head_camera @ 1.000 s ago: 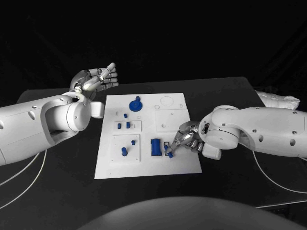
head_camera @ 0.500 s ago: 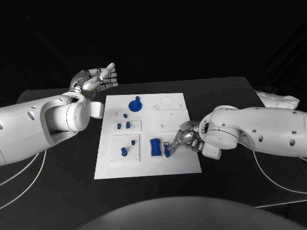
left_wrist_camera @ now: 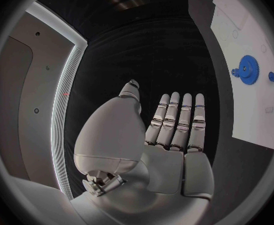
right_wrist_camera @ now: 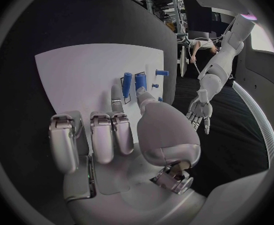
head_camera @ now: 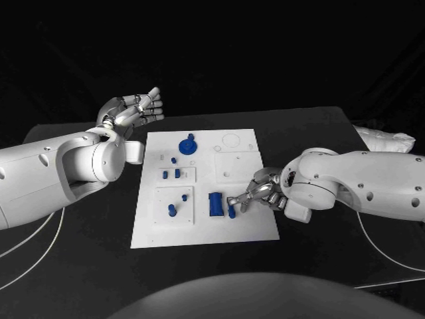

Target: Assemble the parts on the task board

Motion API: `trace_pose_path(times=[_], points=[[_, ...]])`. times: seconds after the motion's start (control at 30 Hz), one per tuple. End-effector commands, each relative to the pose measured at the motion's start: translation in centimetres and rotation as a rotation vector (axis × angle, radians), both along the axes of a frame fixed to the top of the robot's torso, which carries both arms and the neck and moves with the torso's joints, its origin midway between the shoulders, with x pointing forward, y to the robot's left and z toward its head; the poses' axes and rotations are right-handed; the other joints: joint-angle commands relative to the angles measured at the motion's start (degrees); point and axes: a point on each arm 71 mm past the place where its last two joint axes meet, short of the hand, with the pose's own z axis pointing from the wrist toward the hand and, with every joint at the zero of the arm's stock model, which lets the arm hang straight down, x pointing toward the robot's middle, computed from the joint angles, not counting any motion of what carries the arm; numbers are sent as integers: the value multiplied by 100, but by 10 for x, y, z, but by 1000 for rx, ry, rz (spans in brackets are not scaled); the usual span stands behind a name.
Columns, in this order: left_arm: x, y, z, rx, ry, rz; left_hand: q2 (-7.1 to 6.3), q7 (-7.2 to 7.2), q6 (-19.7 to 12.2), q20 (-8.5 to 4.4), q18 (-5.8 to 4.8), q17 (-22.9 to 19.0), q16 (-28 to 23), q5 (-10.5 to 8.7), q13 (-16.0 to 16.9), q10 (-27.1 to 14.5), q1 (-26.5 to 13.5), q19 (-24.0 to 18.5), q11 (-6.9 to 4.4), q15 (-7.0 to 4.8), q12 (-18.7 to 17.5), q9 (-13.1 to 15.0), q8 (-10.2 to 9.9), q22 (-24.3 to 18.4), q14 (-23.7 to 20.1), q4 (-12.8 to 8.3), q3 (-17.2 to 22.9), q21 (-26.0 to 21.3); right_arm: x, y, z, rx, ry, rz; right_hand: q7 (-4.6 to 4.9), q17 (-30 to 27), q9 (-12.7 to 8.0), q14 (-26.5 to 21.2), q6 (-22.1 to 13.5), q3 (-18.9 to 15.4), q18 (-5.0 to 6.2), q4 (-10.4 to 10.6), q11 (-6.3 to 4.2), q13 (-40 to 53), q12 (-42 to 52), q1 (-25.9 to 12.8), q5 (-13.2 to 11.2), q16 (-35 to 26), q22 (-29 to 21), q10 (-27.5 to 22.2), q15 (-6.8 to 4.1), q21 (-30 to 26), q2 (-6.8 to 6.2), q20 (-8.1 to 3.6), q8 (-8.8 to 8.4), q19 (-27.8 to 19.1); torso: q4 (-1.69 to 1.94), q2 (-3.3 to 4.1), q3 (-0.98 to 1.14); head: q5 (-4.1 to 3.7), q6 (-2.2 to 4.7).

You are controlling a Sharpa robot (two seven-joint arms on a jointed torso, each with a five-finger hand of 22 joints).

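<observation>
Fingertips apart around a small blue peg point(head_camera: 232, 212) at the white task board's point(head_camera: 203, 229) near right part, the right robot hand point(head_camera: 255, 196) left it lying beside a blue block point(head_camera: 216, 203); the left robot hand point(head_camera: 133, 109) hovered spread, empty, over the desk point(head_camera: 78, 279).

White task boards: one is seen, the task board point(head_camera: 201, 229).
Blue gears: one is counted, the gear point(head_camera: 188, 145).
Large blue blocks: one is counted, the block point(head_camera: 216, 203).
Small blue parts: roughly six are made out, among them a peg point(head_camera: 171, 211) and a pin point(head_camera: 232, 212); an exact count cannot be given.
Silver hands: two are counted, the left hand point(head_camera: 133, 110) and the right hand point(head_camera: 257, 195).
</observation>
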Motion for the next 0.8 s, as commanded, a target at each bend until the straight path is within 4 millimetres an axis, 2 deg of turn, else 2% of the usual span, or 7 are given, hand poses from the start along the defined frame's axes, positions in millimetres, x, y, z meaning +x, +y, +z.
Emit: trace_pose_path(times=[0.03,0.07,0.1,0.27,0.5,0.63,0.8], points=[[0,-2,1,-11,-6,-17,54,117,-37,-2,-28,-5,33,36,-4,-31,-15,-10,-6,-8,6,-7,35,-5,-42,3,12,-32,-6,1,-1,-21,12,65,-56,1508,342,597,-74,-217,-38,140,-83,1507,26,-26,-19,24,1509,599,-74,26,-2,-69,270,600,-6,0,0,9,0],[0,-2,1,-11,-6,-17,54,117,-37,-2,-28,-5,33,36,-4,-31,-15,-10,-6,-8,6,-7,35,-5,-42,3,12,-32,-7,1,-1,-23,18,74,-96,1508,594,597,-158,-351,-38,230,-107,1507,26,38,-17,24,1509,599,-99,26,41,-107,456,600,-4,1,0,2,0],[0,-2,1,-11,-5,-17,54,117,-37,-2,-28,-5,33,36,-4,-31,-15,-10,-6,-8,6,-7,35,-5,-42,3,12,-32,-9,1,-1,-25,24,82,-116,1508,729,597,-190,-430,-38,276,-118,1507,26,76,-18,24,1509,599,-121,26,54,-117,557,600,-7,2,0,1,0],[0,-3,1,-12,-6,-20,59,117,-39,-2,-28,-11,38,36,-4,-32,-13,-10,-6,-8,9,-7,37,-10,-44,3,12,-32,-15,3,-2,-54,58,137,-172,1508,1022,597,-201,-580,-38,350,-173,1507,26,231,-27,24,1509,599,-159,26,144,-161,783,600,-1,-3,3,-19,0],[0,-3,1,-12,-6,-20,59,117,-39,-2,-28,-11,38,36,-4,-32,-13,-10,-6,-8,9,-7,37,-10,-44,3,12,-32,-18,5,-4,-83,75,167,-235,1508,1208,597,-147,-660,-38,380,-232,1507,26,421,-26,24,1509,599,-207,26,272,-206,931,600,3,-3,2,-25,0],[0,-3,1,-11,-5,-19,59,117,-39,-2,-28,-11,38,36,-4,-32,-13,-10,-6,-8,9,-7,37,-10,-44,3,12,-32,-17,7,-5,-93,73,176,-253,1508,1261,597,-139,-668,-38,372,-249,1507,26,512,-25,24,1509,599,-223,26,336,-223,964,600,-9,-4,0,-30,0],[0,-4,1,-12,-5,-22,59,117,-39,-2,-28,-11,38,36,-4,-32,-13,-10,-6,-8,9,-7,37,-10,-44,3,12,-32,-16,9,-5,-99,65,179,-267,1508,1301,597,-124,-675,-38,379,-262,1507,26,566,-25,24,1509,599,-237,26,401,-237,987,600,10,1,-1,-37,0]])
